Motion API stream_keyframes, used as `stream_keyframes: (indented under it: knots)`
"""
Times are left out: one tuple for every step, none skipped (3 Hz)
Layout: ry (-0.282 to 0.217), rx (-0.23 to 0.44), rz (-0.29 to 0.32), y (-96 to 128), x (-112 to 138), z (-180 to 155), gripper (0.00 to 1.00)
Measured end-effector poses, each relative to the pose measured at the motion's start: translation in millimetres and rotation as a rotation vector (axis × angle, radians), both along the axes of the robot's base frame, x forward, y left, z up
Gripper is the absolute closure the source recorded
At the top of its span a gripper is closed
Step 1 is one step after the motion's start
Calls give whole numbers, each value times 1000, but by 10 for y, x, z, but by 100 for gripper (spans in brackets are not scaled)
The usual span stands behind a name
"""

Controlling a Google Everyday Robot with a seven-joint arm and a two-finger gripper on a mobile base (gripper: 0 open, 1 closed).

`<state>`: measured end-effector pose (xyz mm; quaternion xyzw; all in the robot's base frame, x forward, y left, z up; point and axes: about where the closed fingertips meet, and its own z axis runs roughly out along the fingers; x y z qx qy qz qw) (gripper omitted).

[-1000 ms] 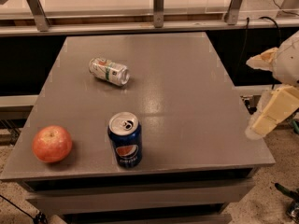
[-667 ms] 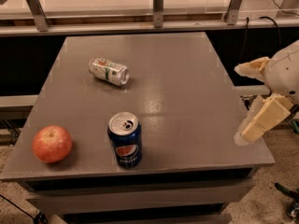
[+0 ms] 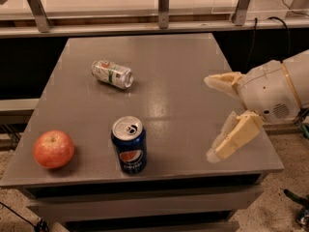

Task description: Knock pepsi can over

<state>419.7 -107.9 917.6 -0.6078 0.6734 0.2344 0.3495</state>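
Pepsi can (image 3: 129,145): dark blue with a silver top, tab opening showing. It stands upright near the front edge of the table (image 3: 188,57), long axis vertical. Pincer (image 3: 209,118): right of the Pepsi can and well apart from it, over the table's right front part, reaching in from the right edge on the robot's one arm. Its two pale fingers are spread wide, one farther back than the other, tips pointing left toward the Pepsi can, nothing held. Only bare table lies between Pepsi can and pincer, so nothing stands in the way. Judgement: the coming move calls for a leftward sweep meeting the upper wall, since a push high on an upright can should tip it rather than slide it. Apple (image 3: 53,149): red, left of the Pepsi can, near but apart, on the side away from the pincer. It could be struck if the can falls or rolls that way. White-and-green can (image 3: 112,74): behind the Pepsi can, lying on its side, well apart and off the sweep's line.
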Motion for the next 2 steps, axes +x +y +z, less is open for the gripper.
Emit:
stream_keyframes:
  knots:
    - [-10, 58, 52, 284, -66, -51, 0]
    - [-19, 97, 84, 423, -114, -60, 0]
